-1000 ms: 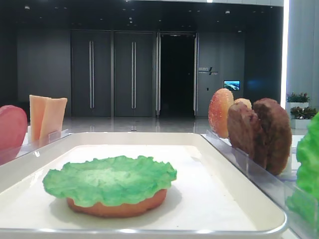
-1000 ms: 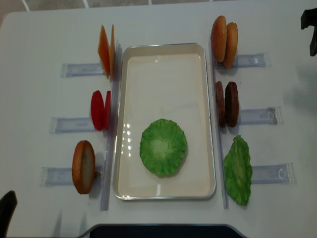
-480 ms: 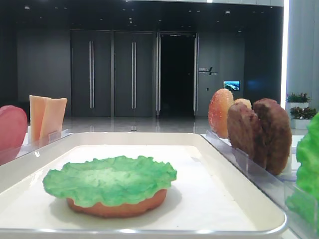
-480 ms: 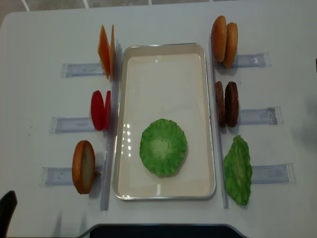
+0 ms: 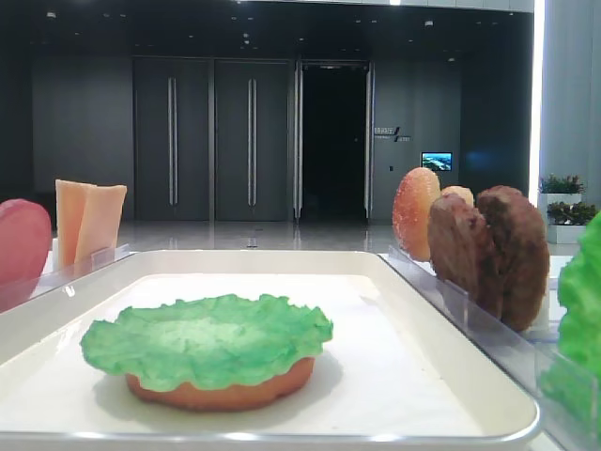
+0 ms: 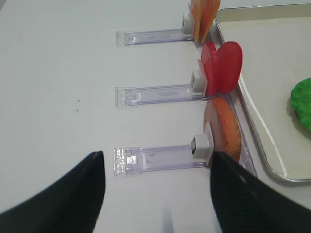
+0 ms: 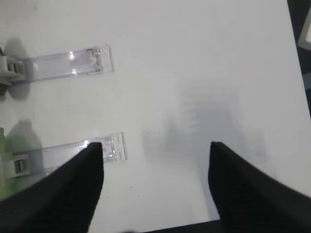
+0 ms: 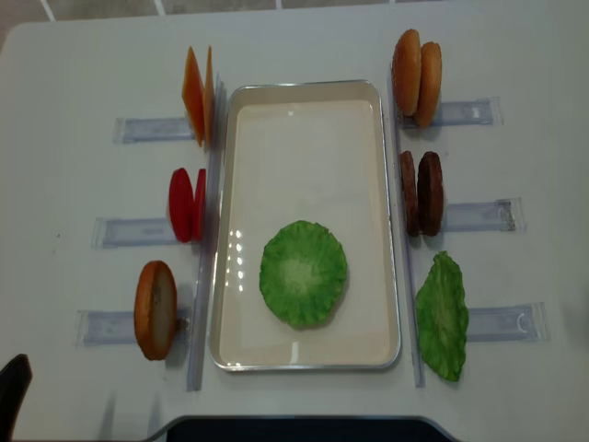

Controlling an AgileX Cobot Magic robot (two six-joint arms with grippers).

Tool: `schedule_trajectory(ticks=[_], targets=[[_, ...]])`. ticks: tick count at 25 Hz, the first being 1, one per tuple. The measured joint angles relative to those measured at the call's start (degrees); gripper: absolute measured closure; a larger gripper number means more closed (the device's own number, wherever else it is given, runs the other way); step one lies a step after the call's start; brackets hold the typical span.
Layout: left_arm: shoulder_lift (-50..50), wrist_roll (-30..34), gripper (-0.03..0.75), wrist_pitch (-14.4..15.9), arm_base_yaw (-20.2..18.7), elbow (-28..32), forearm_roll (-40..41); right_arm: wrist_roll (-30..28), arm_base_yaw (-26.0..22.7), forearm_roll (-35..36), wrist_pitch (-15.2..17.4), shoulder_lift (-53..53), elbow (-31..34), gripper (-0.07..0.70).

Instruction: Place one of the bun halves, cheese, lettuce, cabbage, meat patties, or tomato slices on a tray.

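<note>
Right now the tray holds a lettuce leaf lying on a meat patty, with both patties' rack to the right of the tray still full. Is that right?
Not quite. The lettuce leaf on the tray lies on a bun half, orange-brown and smooth, not a meat patty; the low exterior view shows it under the leaf. The rest holds: both meat patties stand upright in their rack right of the tray.

Right gripper (image 7: 154,187) partly open, empty, above bare worktop (image 7: 204,73) — left gripper (image 6: 156,189) spread, holding nothing.
</note>
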Motion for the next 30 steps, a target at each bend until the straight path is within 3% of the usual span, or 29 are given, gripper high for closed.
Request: schedule_trajectory(ticks=[8, 17, 30], targets=[[0.00, 0.00, 0.198, 0.00, 0.00, 0.00, 0.00, -0.05, 0.00, 0.05, 0.16, -14.38, 1.72, 0.160], [0.00, 0.00, 0.198, 0.00, 0.00, 0.00, 0.00, -1.32, 0.00, 0.05, 0.07, -26.09, 12.32, 0.160], [0.00, 0.00, 0.198, 0.00, 0.00, 0.00, 0.00, -4.53, 0.00, 0.05, -4.47, -44.56, 20.69, 0.160]])
